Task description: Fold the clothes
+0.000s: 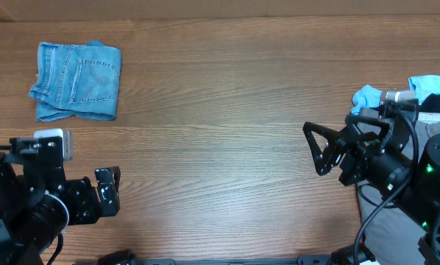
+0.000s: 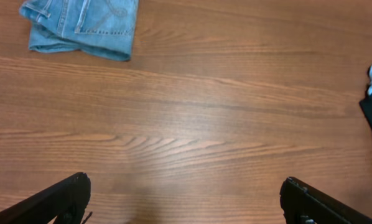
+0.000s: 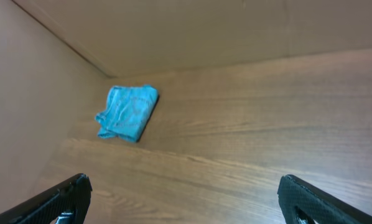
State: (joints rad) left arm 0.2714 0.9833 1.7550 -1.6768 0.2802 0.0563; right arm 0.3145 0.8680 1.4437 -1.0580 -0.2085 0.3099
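The jeans (image 1: 76, 81) lie folded into a small square packet at the far left corner of the counter (image 1: 220, 88), with one back pocket (image 1: 96, 73) facing up. Nothing touches them. We judge this piece as done.

The pile (image 1: 433, 88) of other garments sits at the right edge, with sky-blue on top, black beside it and some grey under the arm. It is well apart from the jeans, and the middle of the counter between them is bare wood.

The right pincer (image 1: 316, 149) hangs just beside the pile, spread wide and holding nothing. The left pincer (image 1: 108, 190) is near the front left corner, also fully spread and with nothing in it. In each wrist view the two fingers stand at opposite sides of the frame with only wood between them.

We think the step in hand is to fetch the next garment. To do it well, the right pincer should take one layer only, at a hem or corner, and drag it to the middle of the counter. Then both pincers can pull it flat before the first fold, because a wrinkle left now will stay in the packet. We would keep this work away from the jeans.

We can read no brand, label or writing. Only the pocket stitching shows.
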